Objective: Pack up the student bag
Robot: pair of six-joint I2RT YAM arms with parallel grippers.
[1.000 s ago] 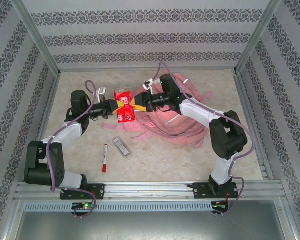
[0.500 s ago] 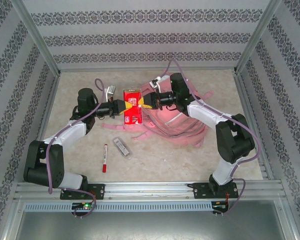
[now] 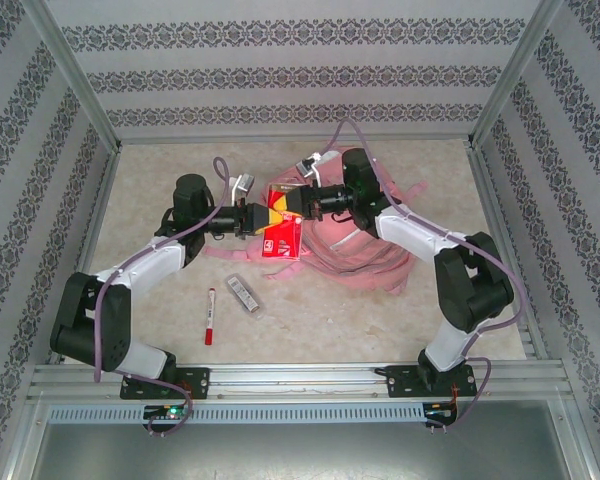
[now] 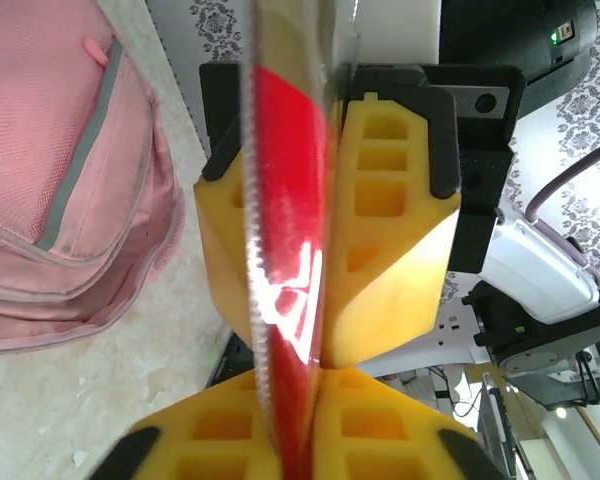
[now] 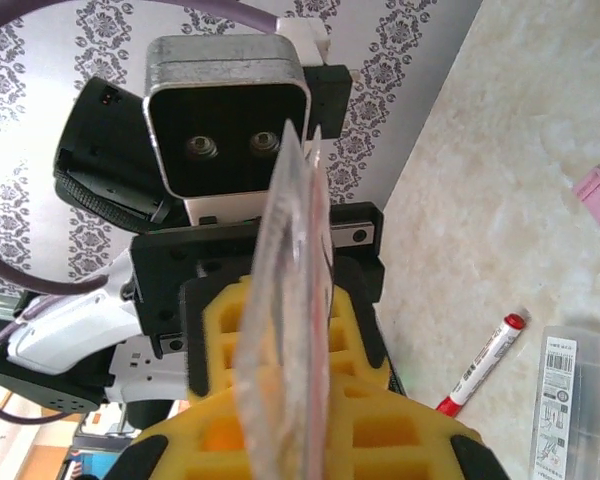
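The student bag (image 3: 365, 250) lies flat, pink, right of the table's centre; its mesh pocket and grey strip show in the left wrist view (image 4: 60, 170). A flat red packet (image 3: 282, 232) hangs in the air over the bag's left edge, pinched from both sides. My left gripper (image 3: 255, 215) comes in from the left and its yellow pads (image 4: 380, 440) press on the packet's edge (image 4: 285, 230). My right gripper (image 3: 280, 203) comes in from the right, shut on the packet's clear seam (image 5: 295, 300). The two grippers face each other, fingertips nearly touching.
A red-capped marker (image 3: 210, 315) and a small clear box with a barcode (image 3: 243, 293) lie on the table in front of the left arm, also seen from the right wrist as the marker (image 5: 485, 365) and the box (image 5: 560, 400). Patterned walls enclose the table.
The left arm carried the red packet rightward, onto the bag's left edge. The right gripper, open a second ago, has closed on the packet. The packet now hangs more upright.
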